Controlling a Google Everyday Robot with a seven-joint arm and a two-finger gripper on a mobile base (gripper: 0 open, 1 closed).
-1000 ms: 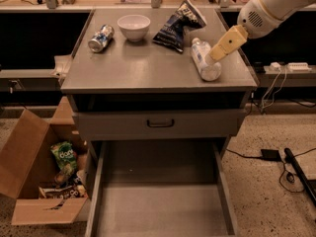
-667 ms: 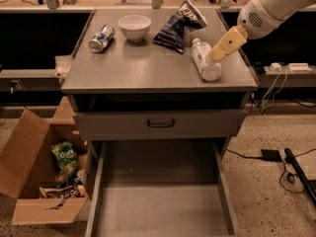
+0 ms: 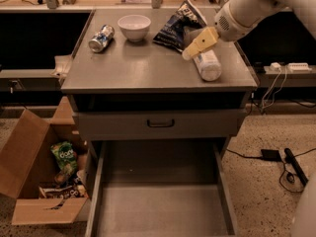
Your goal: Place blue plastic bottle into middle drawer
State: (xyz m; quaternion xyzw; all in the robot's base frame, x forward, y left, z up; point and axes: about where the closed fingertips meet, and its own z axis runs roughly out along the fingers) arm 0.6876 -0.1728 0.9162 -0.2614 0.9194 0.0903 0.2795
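Countertop (image 3: 148, 68): can (image 3: 101, 38), bowl (image 3: 134, 26), seemingly chip bag (image 3: 177, 27), bottle (image 3: 207, 65) by end effector (image 3: 190, 50)

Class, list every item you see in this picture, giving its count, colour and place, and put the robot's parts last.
bottle: one, clear whitish, lying on cabinet top, right side
can: one, silver-blue, lying top left
bowl: one, white, beside the can
chip bag: one, dark blue, behind the bottle
middle drawer: one, grey, pulled open, bare
cardboard box: one, brown, floor left, holding green packet
gripper: one, yellowish, over the bottle's far end
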